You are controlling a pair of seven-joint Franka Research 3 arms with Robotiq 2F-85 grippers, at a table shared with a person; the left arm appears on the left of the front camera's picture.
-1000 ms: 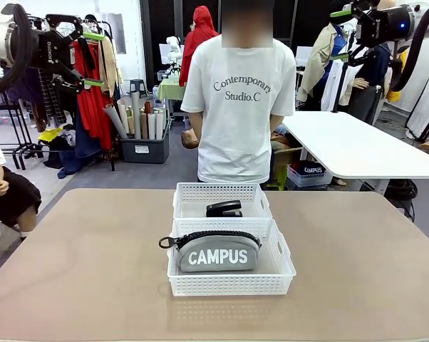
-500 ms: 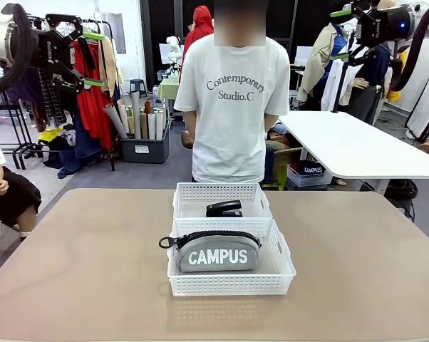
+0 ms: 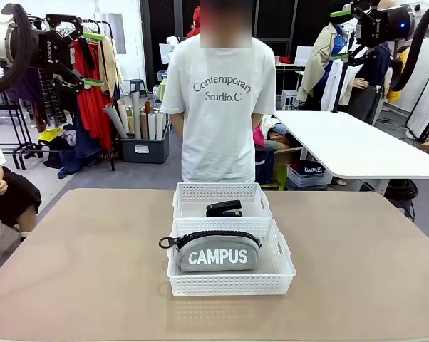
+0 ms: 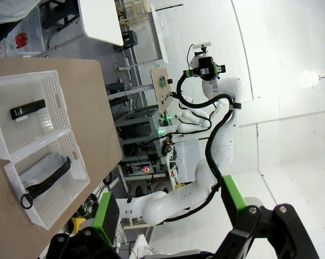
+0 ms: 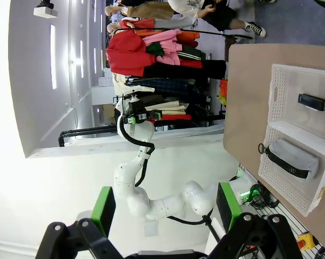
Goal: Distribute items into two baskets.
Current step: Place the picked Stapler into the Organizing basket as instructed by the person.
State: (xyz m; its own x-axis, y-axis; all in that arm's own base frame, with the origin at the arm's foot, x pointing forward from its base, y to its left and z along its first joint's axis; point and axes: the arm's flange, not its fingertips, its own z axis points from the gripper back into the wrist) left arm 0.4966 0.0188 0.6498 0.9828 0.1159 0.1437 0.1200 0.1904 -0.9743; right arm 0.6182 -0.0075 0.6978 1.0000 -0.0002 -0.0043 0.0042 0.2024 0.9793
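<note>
Pouch [image 3: 218, 251] in near basket [image 3: 231, 282], well below raised left tool [image 3: 93, 58].

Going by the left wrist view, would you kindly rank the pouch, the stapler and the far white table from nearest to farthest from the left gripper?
1. The grey pouch, in the basket closer to the left gripper, low in the picture.
2. The black stapler, in the next basket, higher up.
3. The far white table, at the top edge beyond the brown table.
</note>
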